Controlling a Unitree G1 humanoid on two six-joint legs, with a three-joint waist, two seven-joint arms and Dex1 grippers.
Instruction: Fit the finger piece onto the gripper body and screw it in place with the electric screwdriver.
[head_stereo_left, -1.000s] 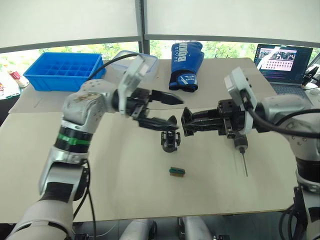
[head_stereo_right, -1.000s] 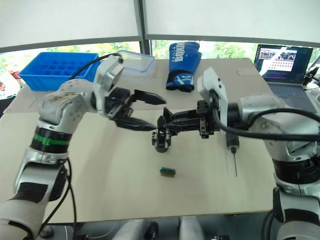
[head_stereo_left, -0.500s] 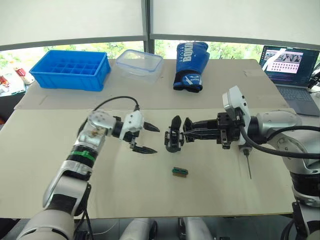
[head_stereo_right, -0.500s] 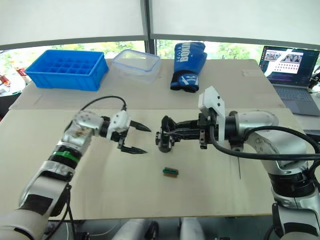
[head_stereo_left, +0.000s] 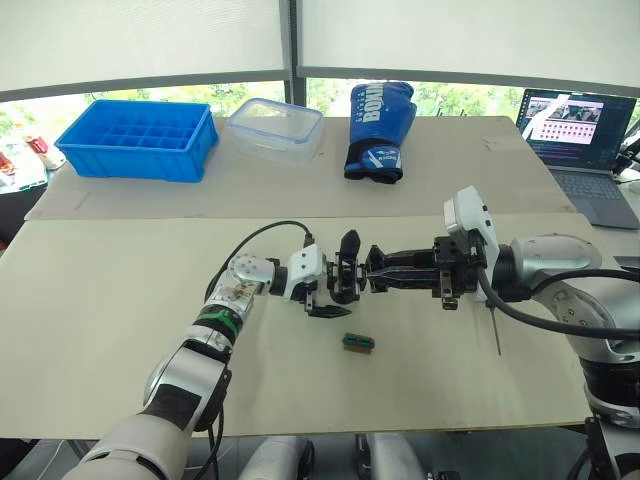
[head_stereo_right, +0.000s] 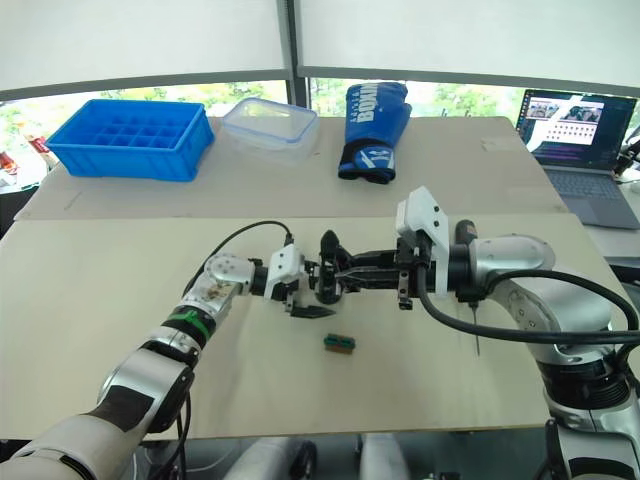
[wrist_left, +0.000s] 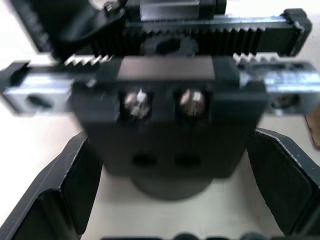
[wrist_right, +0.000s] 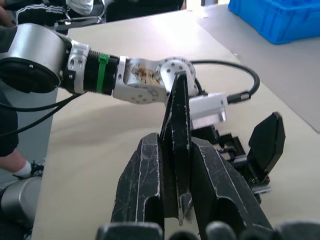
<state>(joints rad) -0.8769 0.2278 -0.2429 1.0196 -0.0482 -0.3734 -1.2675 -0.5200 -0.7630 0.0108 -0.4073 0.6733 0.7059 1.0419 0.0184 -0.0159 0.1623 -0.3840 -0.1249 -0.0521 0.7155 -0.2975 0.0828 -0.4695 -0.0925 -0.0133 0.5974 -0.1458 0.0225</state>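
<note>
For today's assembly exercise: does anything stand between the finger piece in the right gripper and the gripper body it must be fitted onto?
Nothing visible does. The right gripper holds the finger piece right beside the gripper body, with the open left gripper flanking the body.

Since a second ago, our left gripper (head_stereo_left: 322, 293) comes down from above the table and reaches in to the gripper body (head_stereo_left: 345, 285), its open fingers now straddling the block from either side. Our right gripper (head_stereo_left: 372, 272) also drops lower and carries the clamped finger piece (wrist_right: 179, 125) in against the gripper body. The gripper body itself still stands about as far from the green-and-brown block (head_stereo_left: 357, 343) as before.
</note>
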